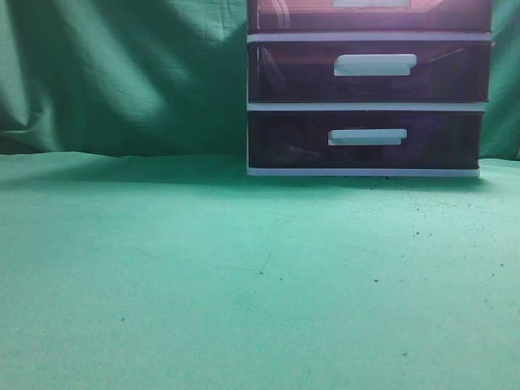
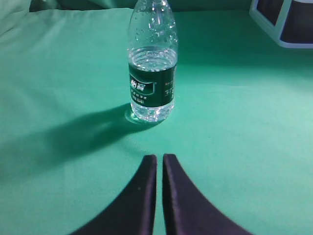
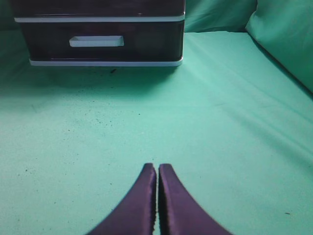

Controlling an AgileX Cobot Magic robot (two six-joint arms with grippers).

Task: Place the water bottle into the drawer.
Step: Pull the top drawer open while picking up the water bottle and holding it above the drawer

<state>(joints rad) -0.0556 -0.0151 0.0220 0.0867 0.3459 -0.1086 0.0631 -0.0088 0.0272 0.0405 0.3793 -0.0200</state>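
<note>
Green cloth covers the desk (image 1: 162, 284) and the backdrop. The clear plastic water bottle with a dark green label (image 2: 152, 63) stands upright on the desk, just beyond the left hand (image 2: 159, 161), whose fingers are pressed together. The right hand (image 3: 157, 169) is likewise closed and empty. The translucent dark purple-red top drawer (image 1: 370, 15) sits far right, closed. The bottle looks part-filled, moderately light, smooth and easily tipped; grip at the labelled midsection.

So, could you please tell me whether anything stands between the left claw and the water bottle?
Nothing visible does. In the left wrist view the left claw, shut, points at the upright water bottle, with only bare green cloth between them.
</note>
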